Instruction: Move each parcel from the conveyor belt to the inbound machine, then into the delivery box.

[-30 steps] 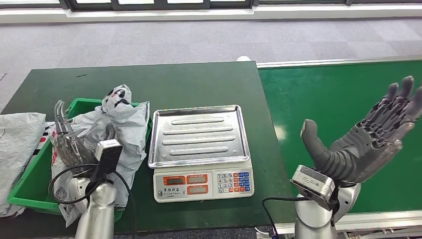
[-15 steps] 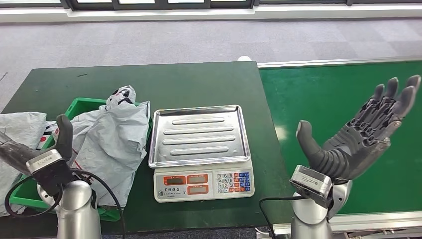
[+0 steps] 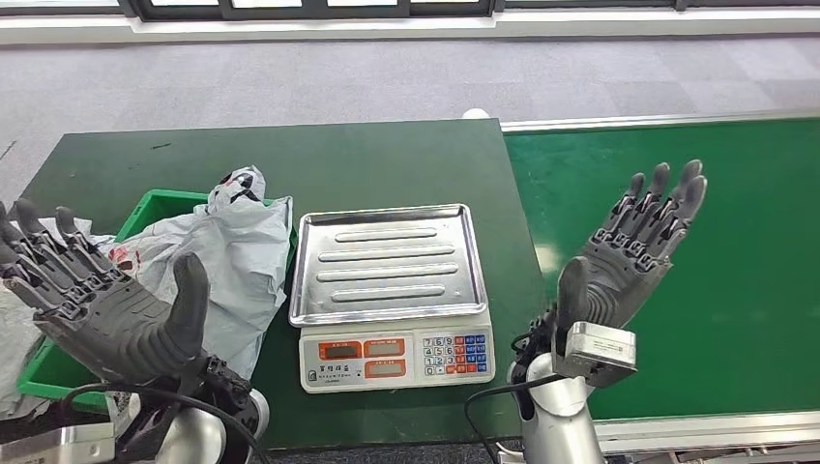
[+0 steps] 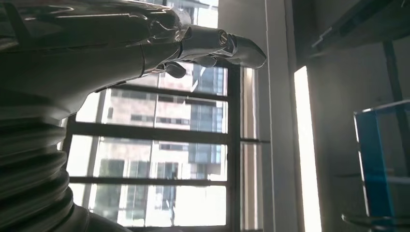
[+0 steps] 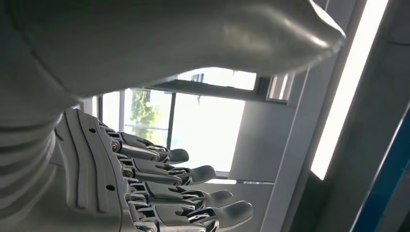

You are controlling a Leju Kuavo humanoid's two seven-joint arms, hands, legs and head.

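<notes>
A grey plastic parcel (image 3: 232,253) lies in the green delivery box (image 3: 155,205) at the table's left, draped over the box's near rim. The scale with its steel tray (image 3: 387,261) stands bare in the middle. My left hand (image 3: 102,304) is raised palm up in front of the box, fingers spread, holding nothing; its thumb (image 4: 212,43) shows against a window. My right hand (image 3: 629,256) is raised over the near edge of the green conveyor belt (image 3: 696,184), fingers (image 5: 193,193) straight and apart, holding nothing.
Another grey bag (image 3: 14,319) lies at the far left beside the box. The dark green table (image 3: 319,159) stretches behind the scale. Grey floor lies beyond the table and belt.
My left hand has let go of the parcel, drawn back out of the box and turned palm up. My right hand has moved left toward the scale.
</notes>
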